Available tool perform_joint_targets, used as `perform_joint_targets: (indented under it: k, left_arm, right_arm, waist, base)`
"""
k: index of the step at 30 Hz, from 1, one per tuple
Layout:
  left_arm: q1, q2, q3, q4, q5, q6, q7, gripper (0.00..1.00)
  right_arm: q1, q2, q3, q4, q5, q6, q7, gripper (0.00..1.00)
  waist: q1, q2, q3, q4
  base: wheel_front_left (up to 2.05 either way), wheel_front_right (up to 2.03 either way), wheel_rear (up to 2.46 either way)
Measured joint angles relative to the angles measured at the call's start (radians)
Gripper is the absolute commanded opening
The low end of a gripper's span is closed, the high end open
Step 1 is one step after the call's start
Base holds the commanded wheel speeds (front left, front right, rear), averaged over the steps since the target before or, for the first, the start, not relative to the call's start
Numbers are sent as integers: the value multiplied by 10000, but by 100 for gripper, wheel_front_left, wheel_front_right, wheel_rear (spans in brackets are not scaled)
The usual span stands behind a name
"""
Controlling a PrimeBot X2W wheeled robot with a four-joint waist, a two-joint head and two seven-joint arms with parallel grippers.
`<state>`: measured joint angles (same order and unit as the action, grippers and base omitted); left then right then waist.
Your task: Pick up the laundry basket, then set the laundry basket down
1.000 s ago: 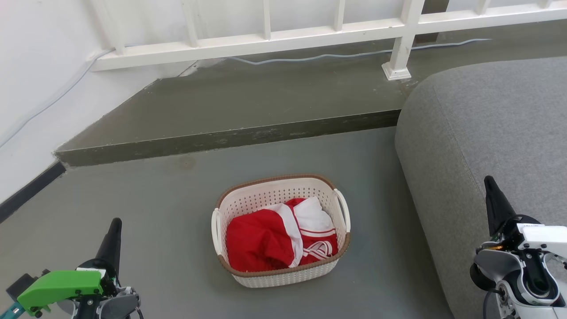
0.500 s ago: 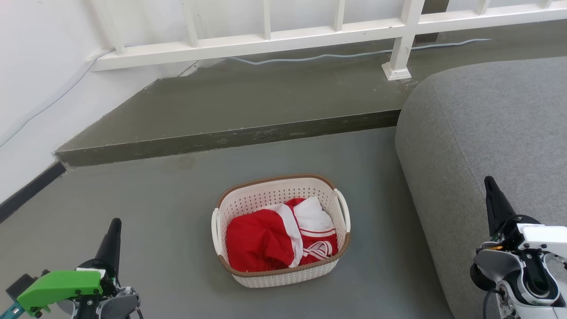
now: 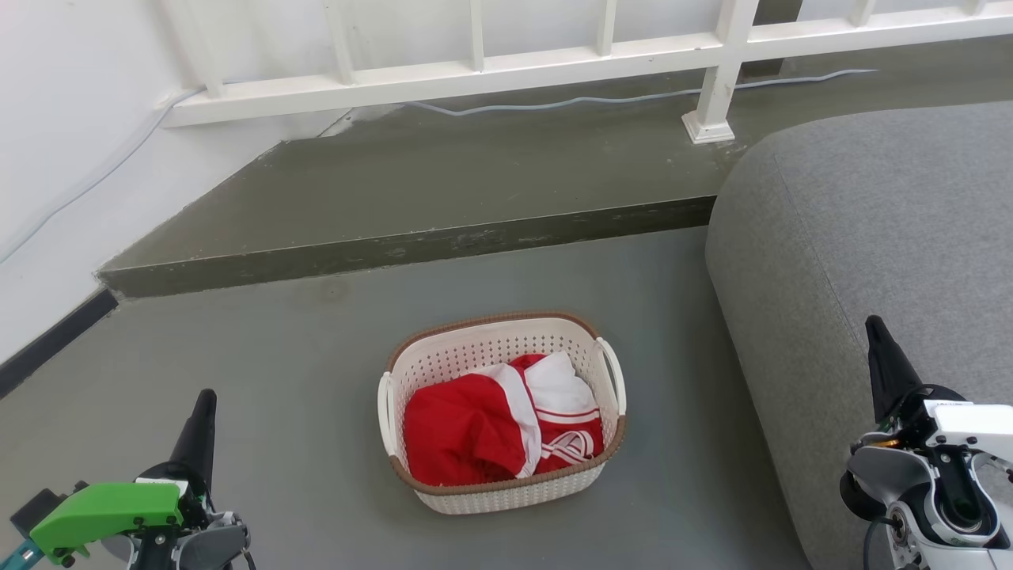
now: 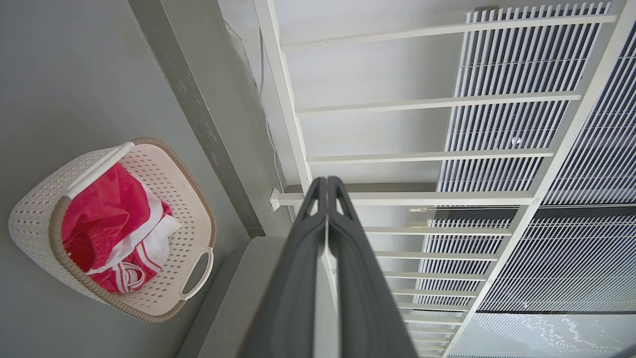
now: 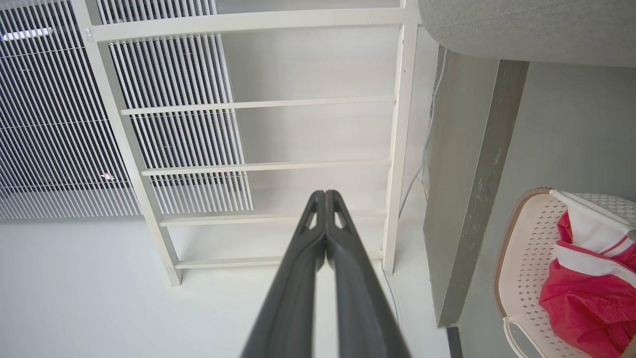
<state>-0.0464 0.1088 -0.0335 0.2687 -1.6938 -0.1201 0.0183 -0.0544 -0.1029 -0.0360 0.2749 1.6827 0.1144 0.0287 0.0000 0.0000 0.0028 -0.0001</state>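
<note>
The laundry basket (image 3: 475,352) stands on the grey floor at the middle of the head view, cream-white and perforated with a brown rim and white side handles, holding red and white clothing (image 3: 498,423). My left gripper (image 3: 202,416) is shut at the lower left, well left of the basket and apart from it. My right gripper (image 3: 877,340) is shut at the lower right, over the sofa's edge. In the left wrist view the basket (image 4: 171,199) lies left of the shut fingers (image 4: 327,186). The right wrist view has the basket (image 5: 521,258) at its right edge, beside the shut fingers (image 5: 325,196).
A grey sofa (image 3: 870,214) fills the right side, close to the basket. A raised concrete step (image 3: 411,245) runs behind the basket, with a white railing (image 3: 554,59) and a cable on it. A white wall (image 3: 63,119) stands at the left.
</note>
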Motion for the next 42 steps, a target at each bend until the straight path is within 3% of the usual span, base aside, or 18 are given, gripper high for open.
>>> perform_joint_targets:
  k: [42]
  left_arm:
    - [-12,-13,44,69,0,-19,77,0]
  right_arm:
    - [-5,17,-54,36,-4,2,75,0]
  waist:
    - [0,0,-2,0]
  base:
    - [0,0,0]
